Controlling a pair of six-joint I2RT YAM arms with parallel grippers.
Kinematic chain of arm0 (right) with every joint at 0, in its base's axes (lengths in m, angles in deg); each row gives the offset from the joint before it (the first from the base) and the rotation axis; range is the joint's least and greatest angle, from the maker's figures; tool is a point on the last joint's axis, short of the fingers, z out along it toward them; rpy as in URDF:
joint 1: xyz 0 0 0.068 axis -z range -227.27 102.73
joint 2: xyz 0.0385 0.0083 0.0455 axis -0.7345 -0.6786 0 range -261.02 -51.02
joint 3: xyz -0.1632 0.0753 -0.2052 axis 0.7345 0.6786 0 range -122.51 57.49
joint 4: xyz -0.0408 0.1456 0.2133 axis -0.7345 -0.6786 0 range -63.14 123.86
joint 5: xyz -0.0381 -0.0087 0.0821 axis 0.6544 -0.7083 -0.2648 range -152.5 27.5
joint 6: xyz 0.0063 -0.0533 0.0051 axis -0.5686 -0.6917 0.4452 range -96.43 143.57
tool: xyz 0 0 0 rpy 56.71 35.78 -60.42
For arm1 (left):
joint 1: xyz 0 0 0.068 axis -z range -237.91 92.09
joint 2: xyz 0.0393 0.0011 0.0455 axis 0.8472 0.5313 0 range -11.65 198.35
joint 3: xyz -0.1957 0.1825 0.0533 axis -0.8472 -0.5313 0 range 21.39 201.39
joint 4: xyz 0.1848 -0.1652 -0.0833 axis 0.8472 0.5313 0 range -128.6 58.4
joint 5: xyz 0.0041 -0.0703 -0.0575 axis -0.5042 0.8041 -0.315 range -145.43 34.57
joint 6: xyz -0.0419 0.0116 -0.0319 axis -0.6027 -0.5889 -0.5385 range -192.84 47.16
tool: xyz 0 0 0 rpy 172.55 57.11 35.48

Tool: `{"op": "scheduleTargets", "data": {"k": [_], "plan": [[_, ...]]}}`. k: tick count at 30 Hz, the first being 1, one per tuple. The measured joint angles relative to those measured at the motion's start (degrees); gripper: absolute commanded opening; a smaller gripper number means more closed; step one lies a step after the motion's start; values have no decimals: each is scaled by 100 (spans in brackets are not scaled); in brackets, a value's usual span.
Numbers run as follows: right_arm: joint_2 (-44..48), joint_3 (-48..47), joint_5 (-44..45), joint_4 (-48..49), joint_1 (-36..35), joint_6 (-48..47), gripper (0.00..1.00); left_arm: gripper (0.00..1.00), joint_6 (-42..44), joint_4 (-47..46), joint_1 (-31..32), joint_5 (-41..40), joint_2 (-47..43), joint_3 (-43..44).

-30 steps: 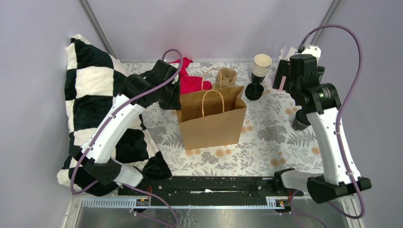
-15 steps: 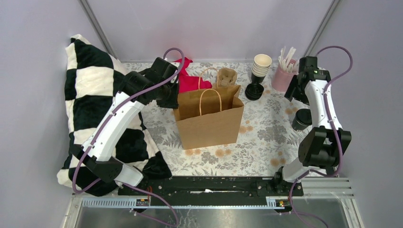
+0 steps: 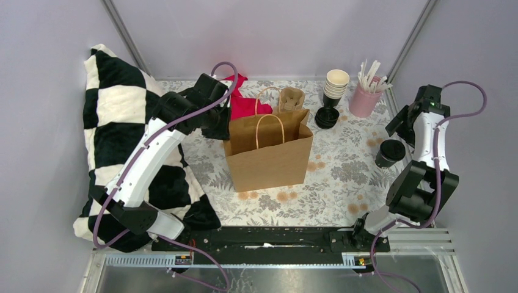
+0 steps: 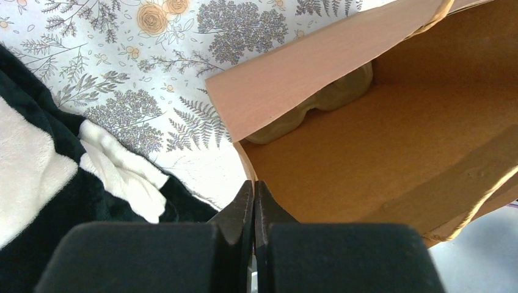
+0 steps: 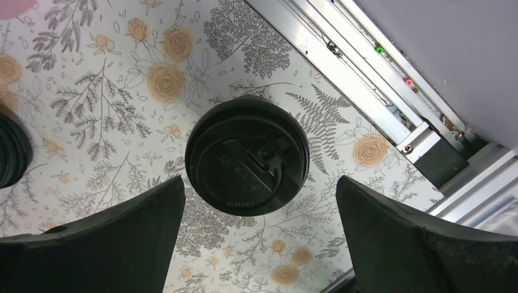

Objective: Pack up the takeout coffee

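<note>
Right wrist view puts the takeout coffee at the centre of the frame, upright on the bench. Your right fingers are spread wide, one on each side of it and touching neither side. In the top view it stands at the right of the frame, well apart from the paper bag in the middle. Your left fingers are pressed shut at the corner of the bag's mouth, at the bottom centre of the left wrist frame; whether paper is caught between them you cannot tell.

Expect the cup to be light, with thin paper walls that dent under a hard squeeze. You cannot see whether it is full, so treat it as if it could spill. The black lid looks smooth and may pop off if you lift by it. Take hold on the body just below the lid, close gently, and keep it upright
</note>
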Motion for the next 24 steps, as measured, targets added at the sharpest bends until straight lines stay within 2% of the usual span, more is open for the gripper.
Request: {"op": "scheduleTargets", "data": {"k": [10, 24], "plan": [[-103, 219, -566, 376, 197, -44, 100, 0, 0, -15, -15, 116, 188, 133], [-127, 575, -603, 525, 197, -254, 100, 0, 0, -101, -52, 341, 308, 173]]}}
